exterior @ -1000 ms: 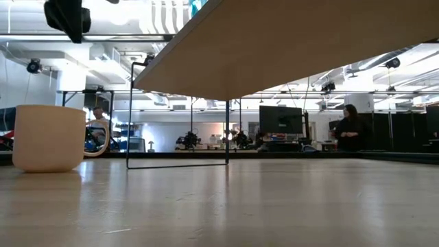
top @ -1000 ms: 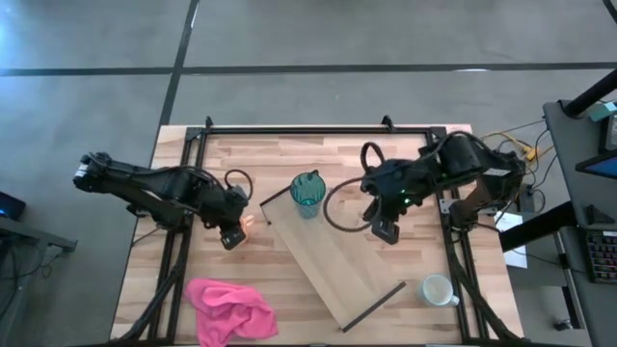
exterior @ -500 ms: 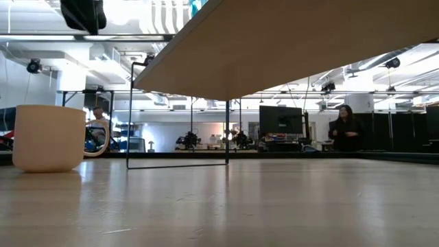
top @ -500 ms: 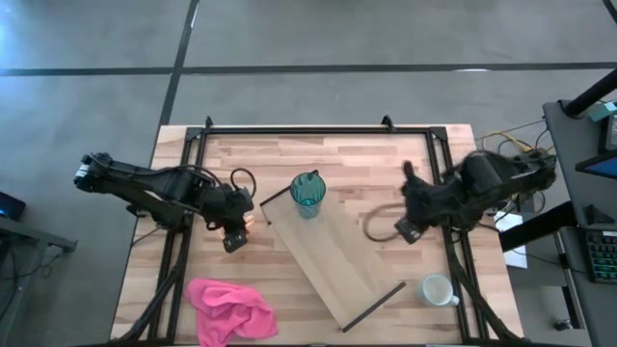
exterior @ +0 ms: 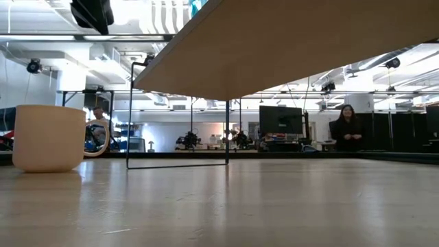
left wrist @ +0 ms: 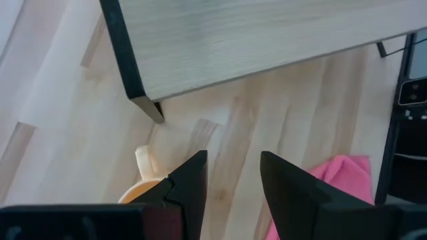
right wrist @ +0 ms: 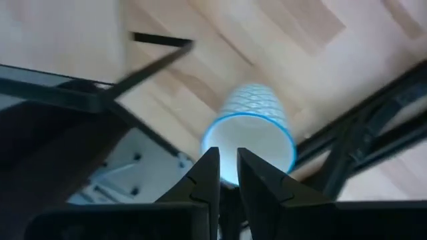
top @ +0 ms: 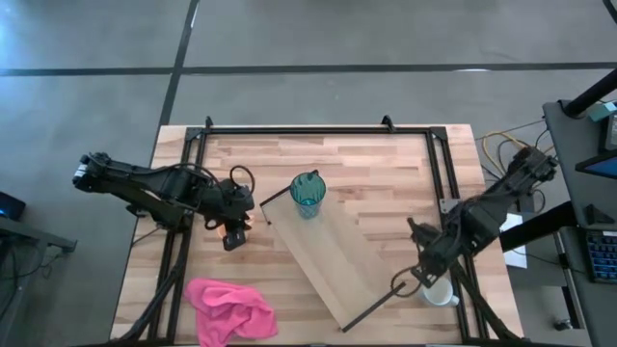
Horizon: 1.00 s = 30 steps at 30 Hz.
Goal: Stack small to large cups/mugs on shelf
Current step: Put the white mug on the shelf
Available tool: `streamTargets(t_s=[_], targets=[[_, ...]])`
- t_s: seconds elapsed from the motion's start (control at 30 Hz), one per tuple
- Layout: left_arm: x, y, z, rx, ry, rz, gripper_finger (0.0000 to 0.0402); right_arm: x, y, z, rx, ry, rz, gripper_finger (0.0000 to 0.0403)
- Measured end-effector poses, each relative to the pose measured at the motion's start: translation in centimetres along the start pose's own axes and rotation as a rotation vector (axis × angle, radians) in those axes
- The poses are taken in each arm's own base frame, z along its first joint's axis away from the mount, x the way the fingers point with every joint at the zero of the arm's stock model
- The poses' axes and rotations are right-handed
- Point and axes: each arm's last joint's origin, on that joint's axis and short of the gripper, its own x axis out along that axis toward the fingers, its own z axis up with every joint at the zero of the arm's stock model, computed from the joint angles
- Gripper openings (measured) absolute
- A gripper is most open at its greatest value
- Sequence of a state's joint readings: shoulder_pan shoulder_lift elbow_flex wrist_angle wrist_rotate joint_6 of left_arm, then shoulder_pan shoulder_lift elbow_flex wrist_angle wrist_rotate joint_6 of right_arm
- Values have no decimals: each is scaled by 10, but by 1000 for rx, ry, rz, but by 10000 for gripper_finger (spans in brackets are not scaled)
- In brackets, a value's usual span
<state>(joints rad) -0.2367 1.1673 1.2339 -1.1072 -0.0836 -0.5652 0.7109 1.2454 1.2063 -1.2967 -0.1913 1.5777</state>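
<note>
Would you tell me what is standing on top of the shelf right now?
Only the teal tumbler, upright near one end of the shelf. Whether anything is inside the tumbler cannot be seen.
</note>
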Motion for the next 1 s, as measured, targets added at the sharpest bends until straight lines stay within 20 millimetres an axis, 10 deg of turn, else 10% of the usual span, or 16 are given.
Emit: streamTargets(t_s=[1.0], targets=[[0, 0, 0, -5, -1, 3, 125, 60, -22, -10, -25, 137, -184, 48]])
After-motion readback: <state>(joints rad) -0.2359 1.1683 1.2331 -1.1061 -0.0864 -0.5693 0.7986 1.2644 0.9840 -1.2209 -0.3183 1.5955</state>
